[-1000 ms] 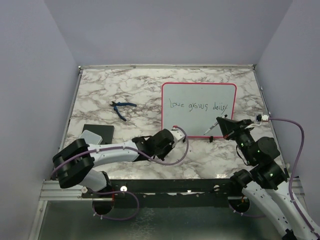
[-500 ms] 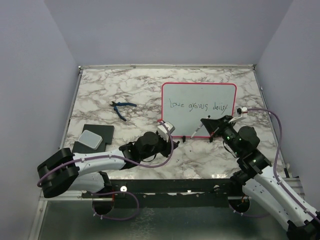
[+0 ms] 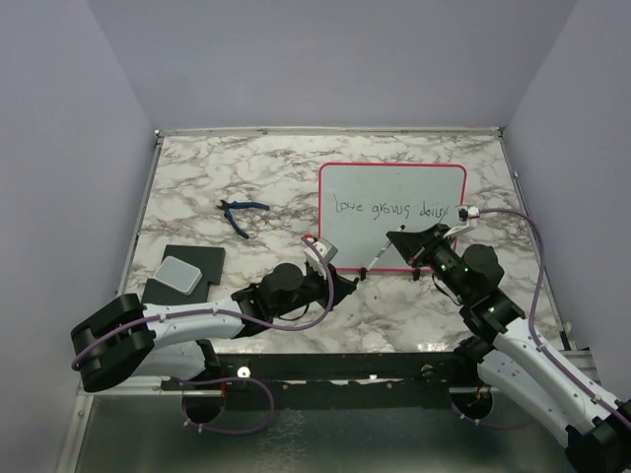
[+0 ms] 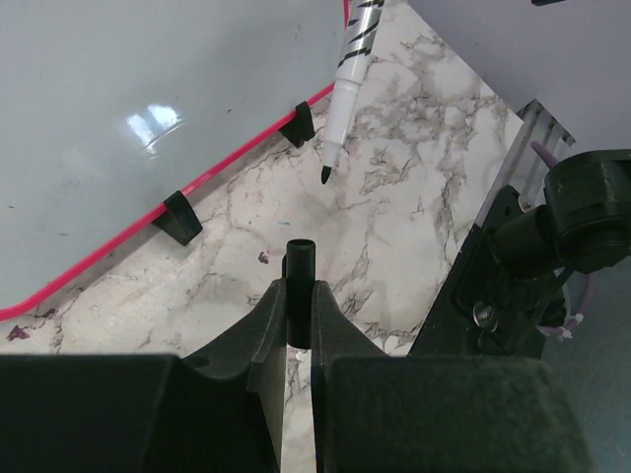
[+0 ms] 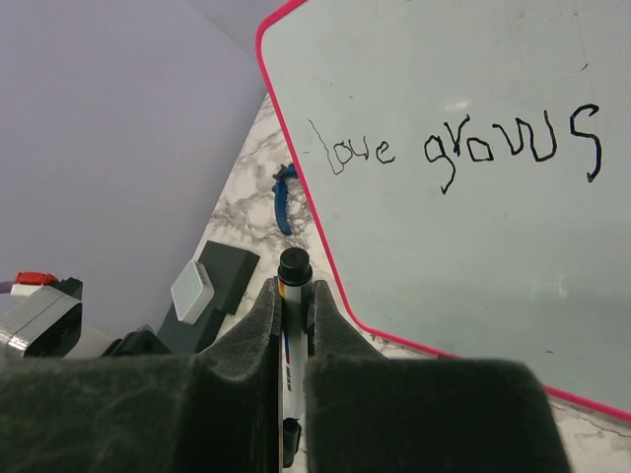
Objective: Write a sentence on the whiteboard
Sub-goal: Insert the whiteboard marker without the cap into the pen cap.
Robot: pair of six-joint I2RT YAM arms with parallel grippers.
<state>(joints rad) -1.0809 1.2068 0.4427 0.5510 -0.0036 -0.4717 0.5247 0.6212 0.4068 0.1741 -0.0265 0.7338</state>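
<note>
Currently both grippers are pinched tight. The left gripper (image 4: 299,296) clamps a small black cap (image 4: 301,261), its open mouth pointing away from the wrist. The right gripper (image 5: 293,296) clamps the marker (image 4: 347,79) by its barrel, which is white plastic with a striped label and a bare dark tip.

Key relation: the tip hangs just beyond the cap's mouth, a little to its right in the left wrist view. It is apart from the cap, not touching, over the marble-patterned table (image 4: 394,217). The marker's long axis slants down toward the cap and the cap's axis runs straight out, so they are near but not in line.

I judge recapping to be the next step. It calls for squaring those axes first, because a tilted entry could smear ink on the cap's rim.

Beyond them the whiteboard (image 4: 128,89) stands upright and glossy, with a thin red frame and two black clips (image 4: 182,217) on its bottom edge. The sentence (image 3: 389,208) spans its width in thin dark handwriting, "love grows daily". Blue-handled pliers (image 3: 242,211) lie well apart to the left.
</note>
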